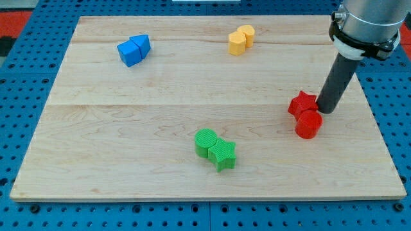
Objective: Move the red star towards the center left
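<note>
The red star [301, 104] lies on the wooden board [128, 128] at the view's right, a little below the middle height. A red cylinder [309, 124] touches it on its lower right. My tip [325, 111] stands right beside the star's right side, just above the red cylinder, and seems to touch the star. The dark rod rises up and to the right from there.
A blue cube and blue triangular block [133, 50] sit together at the top left. Two yellow blocks [241, 40] sit together at the top, right of centre. A green cylinder [206, 142] and a green star [223, 154] sit together at the bottom centre.
</note>
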`<state>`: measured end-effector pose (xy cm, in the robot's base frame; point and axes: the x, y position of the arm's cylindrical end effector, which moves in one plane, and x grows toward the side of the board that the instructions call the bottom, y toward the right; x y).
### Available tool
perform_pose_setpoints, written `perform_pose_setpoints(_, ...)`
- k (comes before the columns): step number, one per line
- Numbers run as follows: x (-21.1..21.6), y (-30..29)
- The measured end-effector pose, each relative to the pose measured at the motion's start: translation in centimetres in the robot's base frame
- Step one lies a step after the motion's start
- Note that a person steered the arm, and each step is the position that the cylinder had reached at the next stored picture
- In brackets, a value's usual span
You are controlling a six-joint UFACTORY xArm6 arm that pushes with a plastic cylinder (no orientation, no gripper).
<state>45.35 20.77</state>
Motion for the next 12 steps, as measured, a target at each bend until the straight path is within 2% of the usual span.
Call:
perform_pose_setpoints(5, -2.0, 1.9)
perform_pose_setpoints(7, -7.3, 3.7)
perform_pose_setpoints(11, 1.1, -2.7)
perform_pose_setpoints(12, 1.1, -6.7)
